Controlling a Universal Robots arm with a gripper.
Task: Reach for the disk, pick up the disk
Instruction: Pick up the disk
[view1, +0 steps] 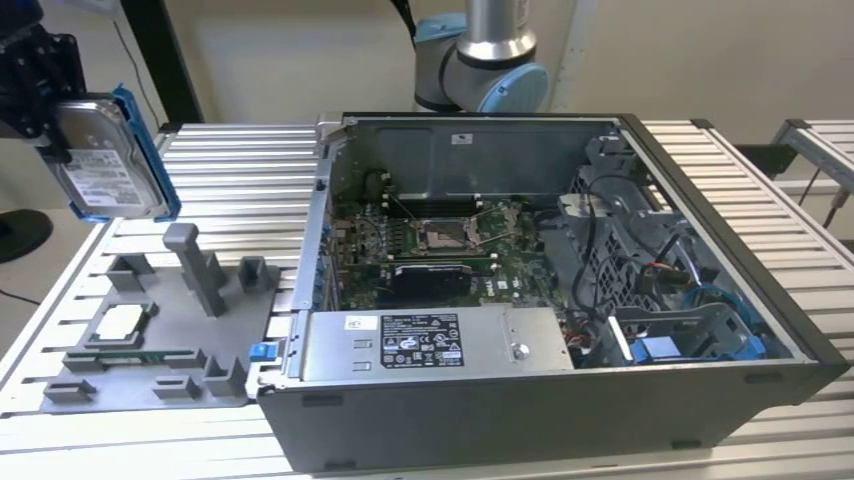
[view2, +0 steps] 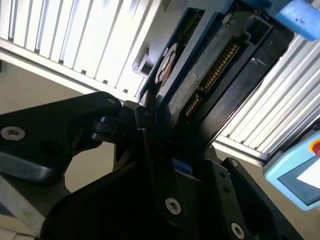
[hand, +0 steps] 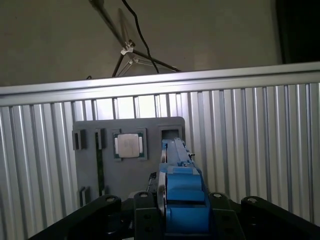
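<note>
Exterior view: gripper (view1: 51, 120) clenched on disk (view1: 114, 160), held upright, off & above grey tray (view1: 187, 335) w/ processor chip (view1: 120, 322).

Arm (view1: 481, 45) silver tube, light-blue joint caps, grey housings; gripper (view2: 172, 140) matte black links with silver screws (view2: 172, 205).

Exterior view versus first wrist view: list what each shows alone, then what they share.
Exterior view adds the open computer case, the arm's base and the white label on the disk. First wrist view adds tripod legs and a cable against the wall. Both show the disk held off the ribbed table by the gripper, and the gray tray with the processor chip.
</note>
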